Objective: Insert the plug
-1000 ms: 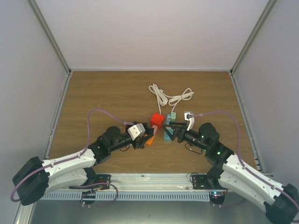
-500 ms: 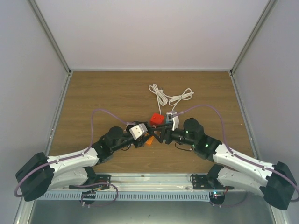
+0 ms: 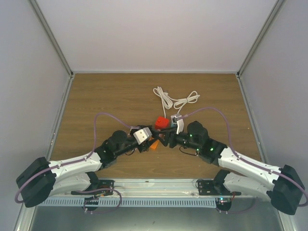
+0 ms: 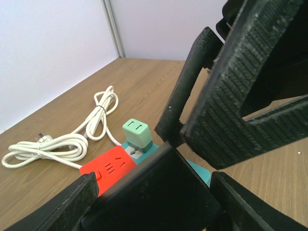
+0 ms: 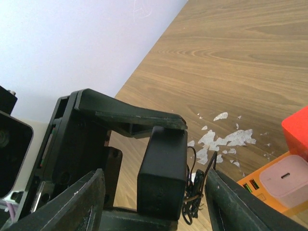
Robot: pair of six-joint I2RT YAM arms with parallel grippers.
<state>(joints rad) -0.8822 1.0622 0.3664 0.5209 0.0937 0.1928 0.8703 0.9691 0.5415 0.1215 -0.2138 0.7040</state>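
Green socket cube: slots up on teal block [image 4: 198,171], just beside red power strip [image 4: 108,166], centre frame. Left gripper [image 3: 154,140], right gripper [image 3: 166,139]: nose to nose; jaws' state unreadable. Risk: crowded grippers collide, toppling cube.

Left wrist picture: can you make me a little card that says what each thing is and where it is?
socket cube: green socket cube, two slots facing up
under the cube: teal block
socket block: red socket block, close beside the cube, on its left
cable: white cable, bundled in loops, farther left
table: brown wooden table
top right: right arm's black fingers, very near the camera
plugged in: not yet
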